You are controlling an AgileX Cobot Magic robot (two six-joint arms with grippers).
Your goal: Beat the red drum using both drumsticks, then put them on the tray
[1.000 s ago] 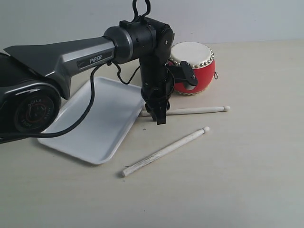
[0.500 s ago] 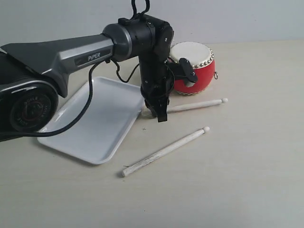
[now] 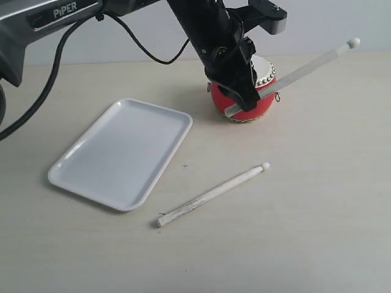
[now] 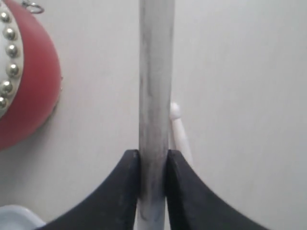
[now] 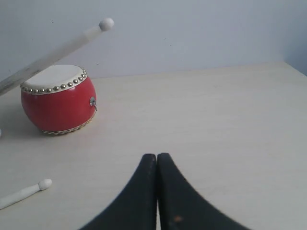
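Left gripper (image 3: 237, 102) is up at the top centre of the exterior view, its jaws pinching the raised drumstick (image 3: 305, 68) close to the butt end. The left wrist view confirms it, with both black fingers tight against the pale shaft. The stick slants up to the upper right of the frame, ball tip high in the air and well clear of the skin. The red drum (image 3: 264, 99) sits right behind the gripper, partly hidden by it, upright on the table (image 3: 317, 232).

Now the other side. The right gripper (image 5: 157, 160) shows only in its own wrist view, jaws pressed together on nothing, high over the table and facing the drum from well apart. The loose drumstick (image 3: 211, 194) lies flat at lower centre, untouched, just beside the near corner of the tray (image 3: 61, 177). The tray is at centre left, with neither stick on it.

So, the score: 1 stick is in hand and raised over the drum, which looks like the lead-up to handing it to the right gripper. Whether any beat has landed, I can't tell. To come: pick up stick 2, drum with both, then set both on the tray.
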